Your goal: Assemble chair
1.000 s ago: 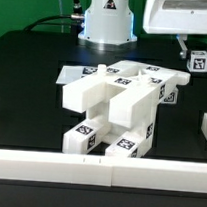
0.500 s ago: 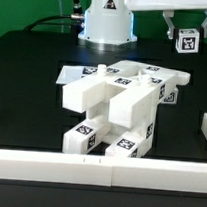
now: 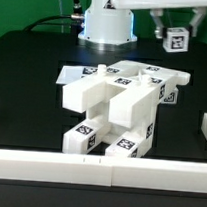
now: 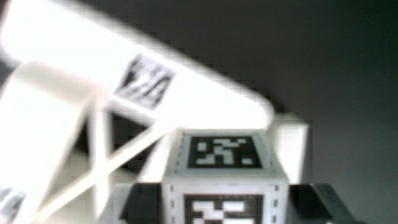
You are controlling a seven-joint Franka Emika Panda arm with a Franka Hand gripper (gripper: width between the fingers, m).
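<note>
Matte white and blocky, these chair parts (image 3: 116,104): long bars and notched blocks heaped crosswise in the middle of the black worktop (image 3: 34,72), with small black-and-white square tags on ends and top faces. Two tagged bar ends jutting toward the near white rail (image 3: 97,173). Nothing shiny about them, mostly flat edges and square corners.

Up at the exterior view's right, raised clear of the black surface, comes the claw (image 3: 177,33). Narrowed right down, fingers (image 3: 158,30) clamped on either side of one small block (image 3: 177,42), tag facing the camera. No contact with anything else.

From the wrist view, the same grip up close: tags on two faces of the small block, dark fingers hugging its flanks. Beyond it, blurred, a cross-braced plate (image 4: 98,130) with diagonal struts and a tag of its own. Touching the small block or not? Cannot tell from here.

As for the heap itself, down on the worktop, below the claw and off toward the exterior view's left of it, well apart. Held piece hanging alone in the air, just to the exterior view's right of the robot base (image 3: 105,26) and behind the pile.
</note>
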